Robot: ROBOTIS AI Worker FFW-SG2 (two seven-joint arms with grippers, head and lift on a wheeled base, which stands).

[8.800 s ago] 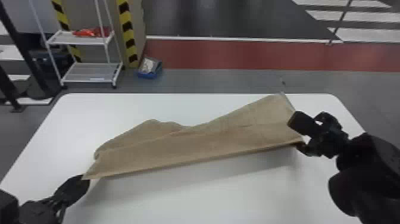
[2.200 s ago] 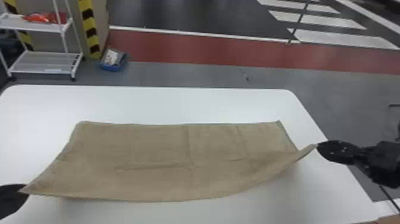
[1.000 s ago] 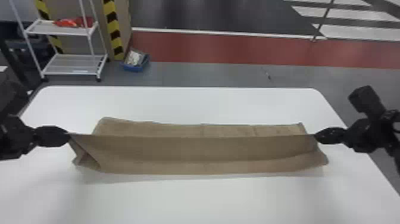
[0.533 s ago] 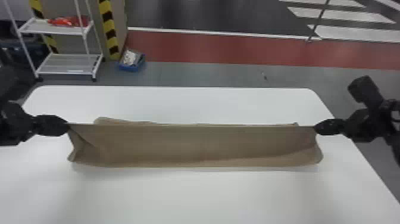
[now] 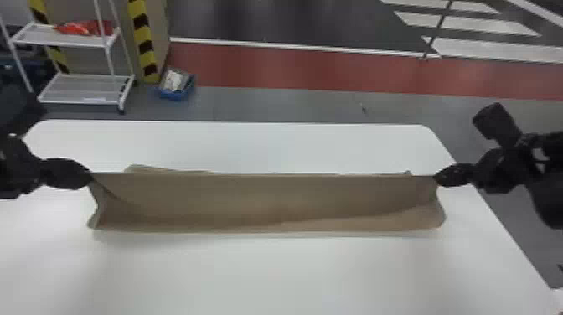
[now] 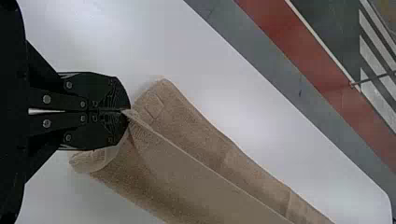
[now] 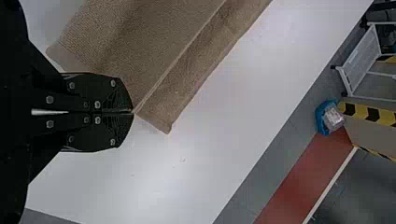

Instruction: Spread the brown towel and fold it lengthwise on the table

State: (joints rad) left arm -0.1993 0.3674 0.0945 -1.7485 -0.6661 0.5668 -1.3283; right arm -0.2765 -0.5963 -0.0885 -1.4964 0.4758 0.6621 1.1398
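The worktop (image 5: pixel 272 276) is white and smooth, with rounded corners at 11 and 1 o'clock in the head view. The towel (image 5: pixel 268 197), brown, spans its middle from 9 to 3 o'clock, its long edge raised and drawn straight between the grippers, lower folds towards 6 o'clock. The left gripper (image 5: pixel 87 174), at 9 o'clock, and the right gripper (image 5: pixel 439 178), at 3 o'clock, each have both fingers pressed together on an end of that edge.

Grey floor (image 5: pixel 272 102) lies past the worktop at 12 o'clock, then a red band (image 5: pixel 335 71), a white line (image 5: pixel 293 46) and darker floor; white stripes (image 5: pixel 465 23) sit at 1 o'clock. Towards 11 o'clock stand a white rack (image 5: pixel 79 88) and a yellow-and-black striped edge (image 5: pixel 142 37), a blue tub (image 5: pixel 176 94) beside them.

The raised edge hides part of the towel behind it; a narrow strip peeps out on the 12 o'clock side. The left arm (image 5: pixel 12 167) covers some of the worktop's 9 o'clock edge, and the head view cuts off the near side. The red item (image 5: pixel 83 28) on the rack and the tub's pale contents are hard to make out.
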